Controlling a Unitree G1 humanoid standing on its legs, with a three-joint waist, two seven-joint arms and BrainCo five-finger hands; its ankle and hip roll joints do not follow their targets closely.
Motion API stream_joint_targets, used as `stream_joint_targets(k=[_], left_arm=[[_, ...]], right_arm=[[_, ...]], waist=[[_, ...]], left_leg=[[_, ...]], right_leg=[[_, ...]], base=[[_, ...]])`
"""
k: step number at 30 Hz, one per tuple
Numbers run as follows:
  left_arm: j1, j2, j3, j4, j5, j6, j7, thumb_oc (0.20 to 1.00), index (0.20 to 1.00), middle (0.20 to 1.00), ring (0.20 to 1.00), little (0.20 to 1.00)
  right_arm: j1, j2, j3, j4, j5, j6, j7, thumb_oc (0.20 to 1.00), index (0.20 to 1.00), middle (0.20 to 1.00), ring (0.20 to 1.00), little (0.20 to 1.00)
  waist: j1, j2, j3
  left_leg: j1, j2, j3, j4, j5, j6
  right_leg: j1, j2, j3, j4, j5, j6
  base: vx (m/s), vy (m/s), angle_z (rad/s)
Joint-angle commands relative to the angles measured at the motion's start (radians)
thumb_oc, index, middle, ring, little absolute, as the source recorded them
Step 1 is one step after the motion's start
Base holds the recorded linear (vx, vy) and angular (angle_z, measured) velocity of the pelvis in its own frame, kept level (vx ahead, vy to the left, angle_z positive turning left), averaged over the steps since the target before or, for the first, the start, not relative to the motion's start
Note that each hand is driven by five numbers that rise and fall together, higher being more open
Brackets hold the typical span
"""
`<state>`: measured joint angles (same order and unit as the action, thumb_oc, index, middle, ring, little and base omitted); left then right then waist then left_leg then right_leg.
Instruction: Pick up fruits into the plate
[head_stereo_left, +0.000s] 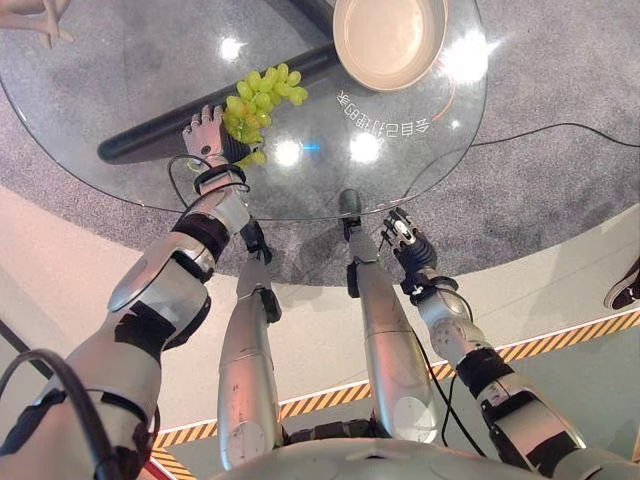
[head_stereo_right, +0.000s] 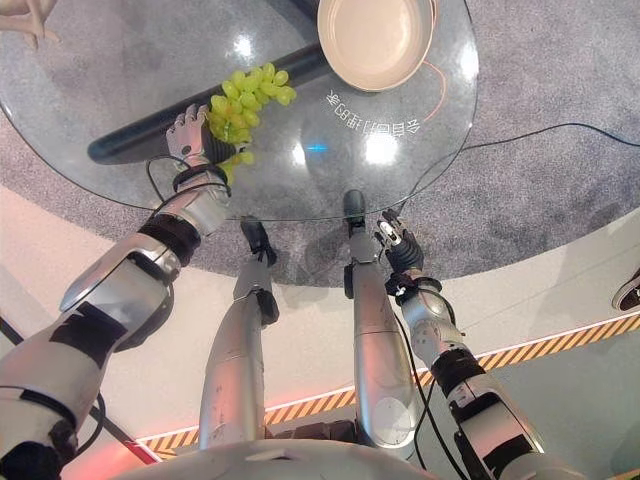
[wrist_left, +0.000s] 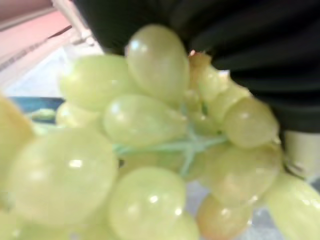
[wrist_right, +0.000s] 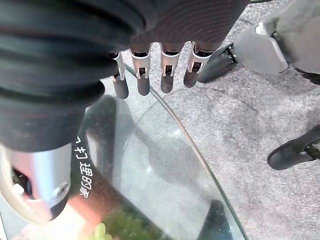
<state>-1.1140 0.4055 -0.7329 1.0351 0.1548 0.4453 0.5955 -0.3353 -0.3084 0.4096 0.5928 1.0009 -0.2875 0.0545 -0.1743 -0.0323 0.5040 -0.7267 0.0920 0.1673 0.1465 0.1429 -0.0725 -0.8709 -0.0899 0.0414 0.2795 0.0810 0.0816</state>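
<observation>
Left eye view, centre-left: left hand (head_stereo_left: 207, 133) clamps grapes (head_stereo_left: 262, 92) for carrying to the plate (head_stereo_left: 390, 40); right hand (head_stereo_left: 408, 243) hangs slack-fingered.

Green grape bunch (head_stereo_left: 257, 103): pale yellow-green, oval berries on a thin green stem, lying on the round glass desk (head_stereo_left: 120, 70) toward its left side, stretched diagonally toward the plate. Plate (head_stereo_left: 390, 38): round, cream/beige, shallow, upright at the desk's far edge, nothing in it, near the bunch but not touching.
</observation>
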Motion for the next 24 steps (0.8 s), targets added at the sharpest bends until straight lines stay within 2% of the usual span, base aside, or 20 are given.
stream_joint_targets(k=[1,14,24], left_arm=[[0.004,0.034,0.039,0.128,-0.036,0.029,-0.015,0.200,0.200,0.200,0.200,0.200],[0.019,0.040,0.054,0.099,-0.029,-0.003,-0.013,0.200,0.200,0.200,0.200,0.200],[0.061,0.069,0.070,0.055,-0.031,-0.069,-0.023,0.200,0.200,0.200,0.200,0.200]], right_arm=[[0.001,0.003,0.027,-0.055,0.010,-0.032,0.013,1.000,1.000,1.000,1.000,1.000],[0.001,0.001,0.018,-0.040,0.003,-0.039,0.017,1.000,1.000,1.000,1.000,1.000],[0.013,-0.003,0.001,-0.032,-0.009,-0.028,0.029,1.000,1.000,1.000,1.000,1.000]], waist=[[-0.027,-0.003,0.016],[-0.018,0.005,0.016],[-0.002,0.014,0.016]], left_leg=[[0.005,-0.043,-0.069,0.027,-0.068,-0.004],[0.040,-0.042,-0.066,0.015,-0.070,-0.003],[0.137,-0.034,-0.068,-0.016,-0.074,-0.004]], right_leg=[[0.038,0.082,-0.024,0.036,-0.042,-0.010],[0.076,0.071,-0.033,0.022,-0.047,-0.008],[0.166,0.052,-0.048,0.004,-0.058,-0.002]], base=[[-0.01,0.035,-0.02],[0.00,0.010,0.00],[0.00,0.000,0.00]])
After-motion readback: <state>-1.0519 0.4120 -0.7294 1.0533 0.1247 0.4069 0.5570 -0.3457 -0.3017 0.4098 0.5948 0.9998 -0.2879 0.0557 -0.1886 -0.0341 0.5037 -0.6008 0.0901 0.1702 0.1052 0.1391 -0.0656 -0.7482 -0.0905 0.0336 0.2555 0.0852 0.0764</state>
